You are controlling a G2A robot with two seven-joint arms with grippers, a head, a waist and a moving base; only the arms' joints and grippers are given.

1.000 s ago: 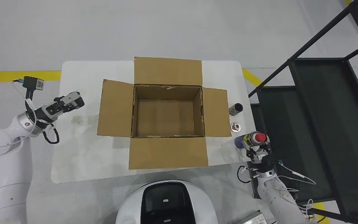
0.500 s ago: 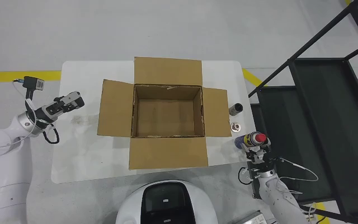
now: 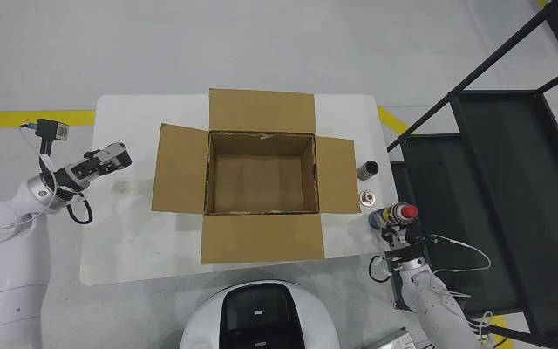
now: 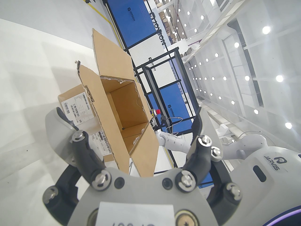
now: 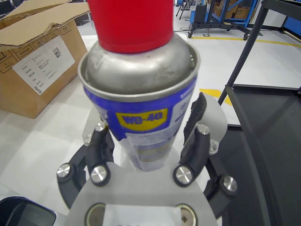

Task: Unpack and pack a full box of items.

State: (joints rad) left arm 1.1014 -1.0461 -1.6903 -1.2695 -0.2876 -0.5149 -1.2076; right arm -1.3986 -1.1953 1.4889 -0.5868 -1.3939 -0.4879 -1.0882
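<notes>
An open, empty cardboard box (image 3: 261,110) stands in the middle of the white table (image 3: 131,244). A blue spray can (image 3: 398,213) with a red cap stands upright at the table's front right corner. In the right wrist view the spray can (image 5: 141,83) sits between the fingers of my right gripper (image 5: 150,114), which is open, with a gap at one pad. In the top view that gripper (image 3: 404,236) is just in front of the can. My left gripper (image 3: 112,159) hangs over the table's left edge, open and holding nothing, facing the box (image 4: 117,109).
A dark cylinder (image 3: 370,167) and a small pale item (image 3: 367,198) stand on the table between the box's right flap and the spray can. A black metal rack (image 3: 471,174) stands close beside the table on the right.
My right gripper has moved slightly left and lower, while the spray can stays standing in place. The left arm has not moved.
</notes>
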